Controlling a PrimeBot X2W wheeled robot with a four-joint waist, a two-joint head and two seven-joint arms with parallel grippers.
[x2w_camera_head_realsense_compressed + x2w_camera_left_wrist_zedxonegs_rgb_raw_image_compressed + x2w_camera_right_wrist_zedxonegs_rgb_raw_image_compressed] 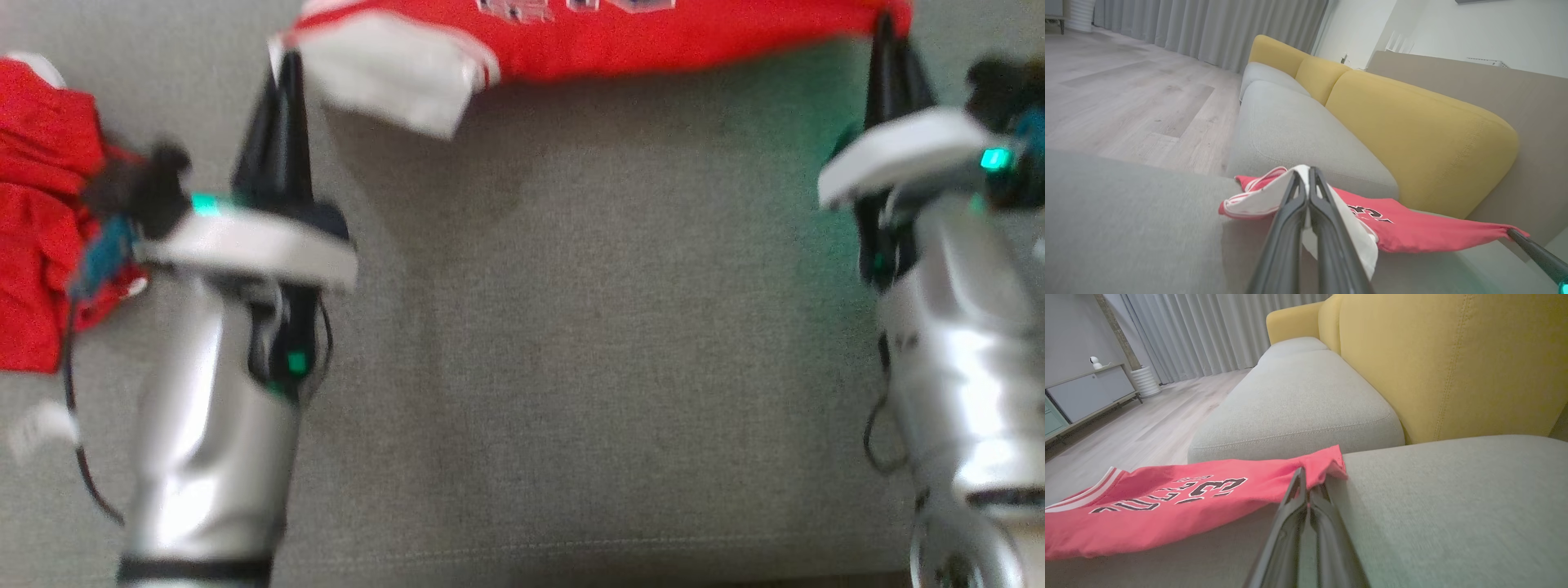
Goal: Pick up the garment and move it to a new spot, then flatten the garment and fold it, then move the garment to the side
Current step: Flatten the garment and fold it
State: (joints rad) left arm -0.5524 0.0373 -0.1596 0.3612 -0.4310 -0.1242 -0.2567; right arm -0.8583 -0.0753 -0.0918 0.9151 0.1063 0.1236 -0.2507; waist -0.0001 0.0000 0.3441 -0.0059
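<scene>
Red jersey [653, 37] stretched btwn 2 robot hands over grey sofa cushion [588, 327]: left hand [287, 61] pinches white-trimmed end, right hand [884, 26] pinches red corner.

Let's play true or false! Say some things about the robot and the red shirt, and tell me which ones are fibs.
1. The left fingers and right fingers both pinch the shirt. True.
2. The shirt is blue. False: it is red with white trim.
3. The sofa's back cushions are yellow. True.
4. The shirt lies folded in a neat pile. False: it is stretched out between the two sets of fingers.
</scene>
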